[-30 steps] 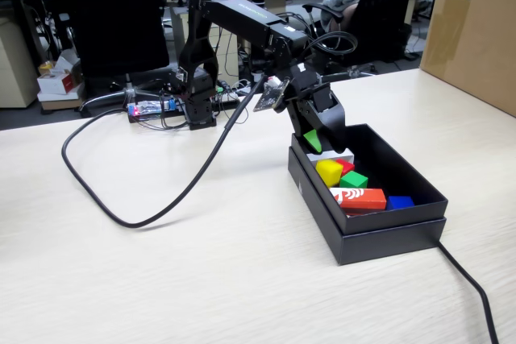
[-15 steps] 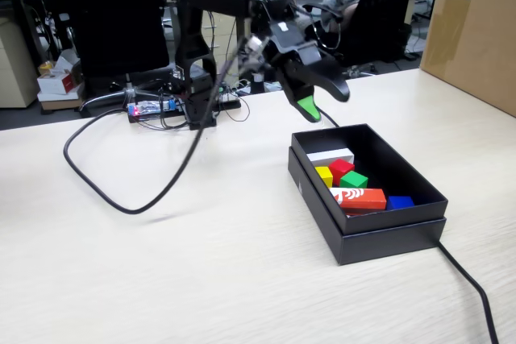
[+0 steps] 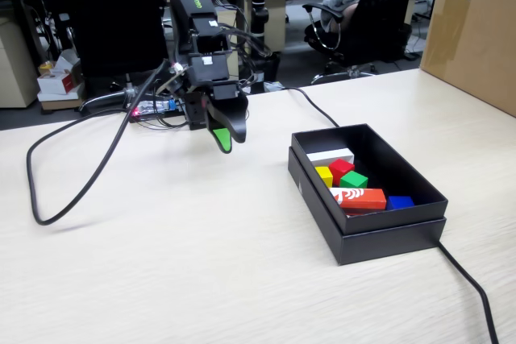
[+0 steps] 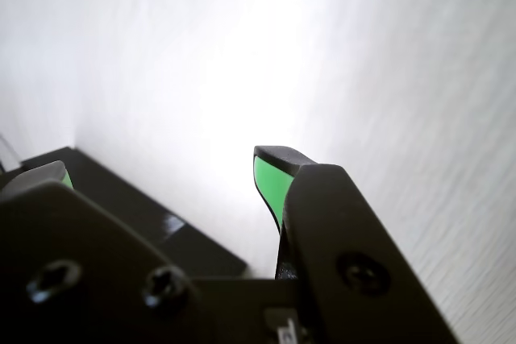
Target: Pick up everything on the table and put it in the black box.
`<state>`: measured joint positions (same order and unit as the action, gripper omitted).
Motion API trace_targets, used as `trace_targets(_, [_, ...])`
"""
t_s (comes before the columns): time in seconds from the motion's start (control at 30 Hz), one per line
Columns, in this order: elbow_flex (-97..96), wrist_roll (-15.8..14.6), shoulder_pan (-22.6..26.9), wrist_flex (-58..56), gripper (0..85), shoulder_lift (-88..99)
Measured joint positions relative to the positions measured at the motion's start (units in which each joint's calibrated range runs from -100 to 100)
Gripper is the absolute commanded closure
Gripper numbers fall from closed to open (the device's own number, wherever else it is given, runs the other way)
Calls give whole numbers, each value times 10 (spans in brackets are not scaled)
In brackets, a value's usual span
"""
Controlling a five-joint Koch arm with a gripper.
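While the fixed view takes in the whole scene, the wrist view shows only the gripper [image 4: 161, 171], its two green-padded jaws spread wide apart with nothing between them, over glaring pale table [image 4: 387, 54]. From the fixed view, the gripper [image 3: 224, 136] hangs well left of the black box [image 3: 379, 235]. Inside that matte, stepped-rim box sit the yellow cube [image 3: 324, 175], red cube [image 3: 341, 167] and green cube [image 3: 354, 179], clustered touching one another.
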<state>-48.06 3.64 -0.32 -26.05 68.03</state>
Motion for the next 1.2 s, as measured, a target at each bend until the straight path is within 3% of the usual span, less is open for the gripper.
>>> trace_targets(0.43, [-358, 4, -11, 272, 390, 228])
trace_targets(0.77, [-485, 2, -4, 341, 371, 307])
trace_targets(1.03, [-487, -30, 17, 344, 378, 285])
trace_targets(1.2, [-487, -35, 15, 354, 375, 271])
